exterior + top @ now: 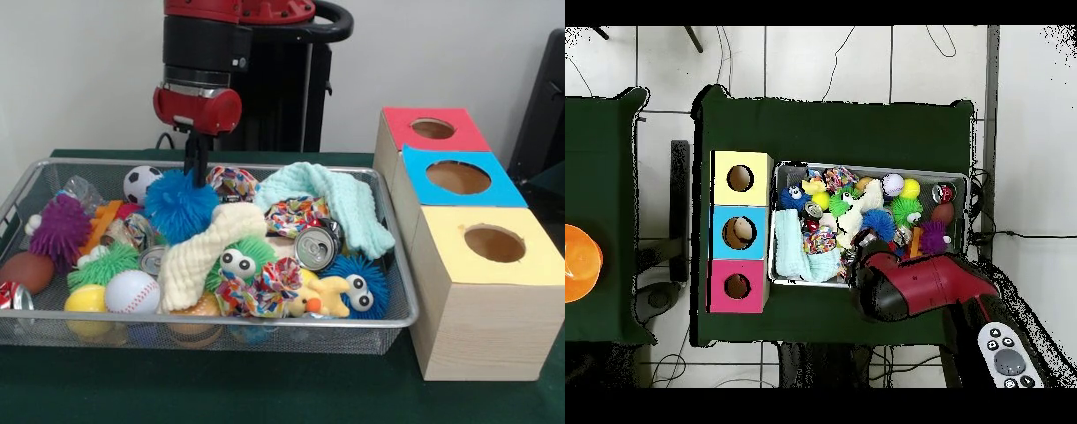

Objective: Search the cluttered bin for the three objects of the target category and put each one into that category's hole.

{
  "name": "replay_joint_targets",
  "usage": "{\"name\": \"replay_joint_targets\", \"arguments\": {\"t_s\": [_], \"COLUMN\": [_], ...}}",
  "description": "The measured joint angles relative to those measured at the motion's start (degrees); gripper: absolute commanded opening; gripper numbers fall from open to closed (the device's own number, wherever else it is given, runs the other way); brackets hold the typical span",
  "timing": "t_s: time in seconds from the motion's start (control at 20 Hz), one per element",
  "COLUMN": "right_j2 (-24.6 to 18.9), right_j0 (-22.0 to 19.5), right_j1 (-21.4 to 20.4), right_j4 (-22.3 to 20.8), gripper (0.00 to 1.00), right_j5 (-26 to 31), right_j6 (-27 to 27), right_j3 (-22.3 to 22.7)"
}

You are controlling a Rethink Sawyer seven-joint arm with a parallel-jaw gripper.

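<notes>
1. The gripper [195,164] is hanging at a slight tilt from the red wrist, its dark fingers sinking into the top of the blue spiky ball [180,205]. Whether they are closing on the ball or merely resting in its spikes cannot be told; the tips are hiding in the fuzz.
2. The bin [395,265] is sitting at the table's middle, crowded with balls, cloths, scrunchies and crushed cans. The blue spiky ball is lying toward the far rim, just beside the soccer ball [139,182].
3. The hole [433,129] in the red top is standing beyond the bin's end, farthest back in the row of three boxes. In the front view it is lying well off from the gripper, toward the picture's right, at about the same depth.
4. From overhead, the arm [925,285] is reaching over the bin's rim on the base side, and the red box's hole [737,286] is lying to the left along that edge.
5. Judgement: the carry calls for a lift clear of the clutter, then a sideways run along the bin's long axis.
</notes>
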State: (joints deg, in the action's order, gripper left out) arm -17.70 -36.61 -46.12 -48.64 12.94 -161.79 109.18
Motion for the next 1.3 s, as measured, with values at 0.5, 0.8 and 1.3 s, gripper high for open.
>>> {"name": "replay_joint_targets", "arguments": {"t_s": [0.5, 0.8, 1.3], "right_j2": [-0.56, -0.56, -1.35], "right_j0": [0.00, 0.00, -0.09], "right_j1": [-0.94, -1.33, -1.38], "right_j4": [0.93, 1.09, 1.69], "gripper": [1.00, 1.00, 1.00], "right_j5": [0.91, 1.13, 1.14], "right_j6": [0.00, 0.00, 0.00], "right_j3": [0.02, 0.04, 0.13]}}
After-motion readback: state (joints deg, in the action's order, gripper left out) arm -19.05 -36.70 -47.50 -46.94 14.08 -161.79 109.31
